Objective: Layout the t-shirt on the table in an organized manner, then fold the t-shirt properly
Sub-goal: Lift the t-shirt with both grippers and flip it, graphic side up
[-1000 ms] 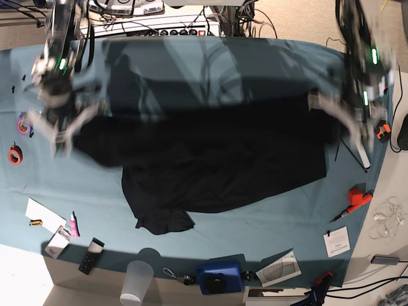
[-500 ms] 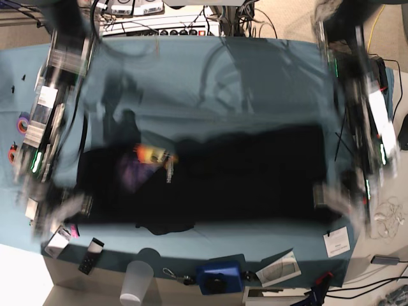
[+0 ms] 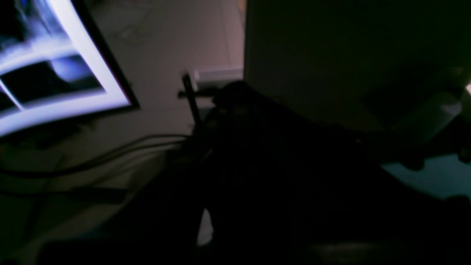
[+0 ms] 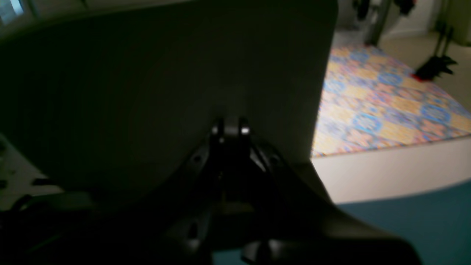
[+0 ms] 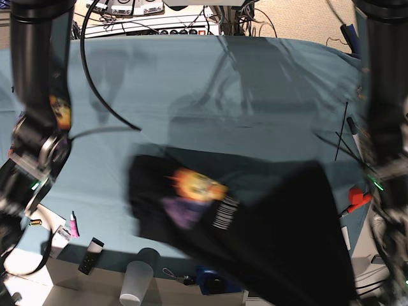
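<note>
Above the teal table (image 5: 191, 83) is the t-shirt (image 5: 255, 217), print up, overhanging toward 5 o'clock. Right gripper (image 4: 228, 130) is pressed together on its black cloth; left gripper is closed. Clear cup (image 5: 137, 280) stands at 7 o'clock.

My wrist views were dim and murky, with a glaring screen (image 3: 55, 70) in the left one; the base view was bright, motion blur smearing the t-shirt (image 5: 255, 217).

Lit monitor (image 3: 55, 70) by beige wall; patterned rug (image 4: 386, 106) on floor, dim light.
</note>
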Robot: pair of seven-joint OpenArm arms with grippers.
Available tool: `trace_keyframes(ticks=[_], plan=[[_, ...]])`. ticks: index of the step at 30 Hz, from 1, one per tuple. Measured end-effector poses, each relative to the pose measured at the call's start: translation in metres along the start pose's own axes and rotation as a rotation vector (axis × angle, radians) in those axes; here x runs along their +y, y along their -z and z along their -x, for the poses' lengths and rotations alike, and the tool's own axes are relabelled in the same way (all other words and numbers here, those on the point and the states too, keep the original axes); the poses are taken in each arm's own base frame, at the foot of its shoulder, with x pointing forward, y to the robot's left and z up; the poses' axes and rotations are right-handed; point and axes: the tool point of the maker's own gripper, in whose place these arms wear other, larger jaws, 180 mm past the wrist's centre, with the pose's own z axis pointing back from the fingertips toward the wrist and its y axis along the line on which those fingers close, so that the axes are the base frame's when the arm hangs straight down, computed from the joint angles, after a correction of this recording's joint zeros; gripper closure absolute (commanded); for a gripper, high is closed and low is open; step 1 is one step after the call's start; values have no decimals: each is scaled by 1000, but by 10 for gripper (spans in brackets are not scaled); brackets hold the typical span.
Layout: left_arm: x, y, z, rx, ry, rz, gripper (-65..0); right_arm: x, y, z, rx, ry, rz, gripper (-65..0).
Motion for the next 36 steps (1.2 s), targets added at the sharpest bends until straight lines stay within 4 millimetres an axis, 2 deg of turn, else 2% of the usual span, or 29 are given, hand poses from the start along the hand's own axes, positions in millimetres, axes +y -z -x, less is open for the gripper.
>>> trace_keyframes(ticks=[3,7,11,15,18,20,24,29,33,36], plan=[[-7,-2,-3,43,-2,32,0,9,1,20,72,-11,-52,0],[-22,-2,23,165,-39,94,0,15,0,70,225,-15,-88,0],[-39,-12,48,317,-108,186,0,13,-7,117,367,-30,-99,0],[-58,-18,55,371,-112,285,0,17,-23,172,561,-31,-136,0],[-61,-20,70,396,-128,305,0,20,-31,193,631,-22,-160,0],[-65,-21,99,448,-138,314,0,21,-34,200,645,-17,-167,0],[-76,-34,175,571,-141,323,0,17,-41,216,679,-22,-161,0],[-94,-66,246,644,-104,338,0,6,-53,229,697,-33,-145,0],[-114,-102,290,677,-19,341,0,-4,-65,237,703,-70,-121,0],[-127,-130,307,667,33,327,0,-16,-78,245,714,-106,-94,0]])
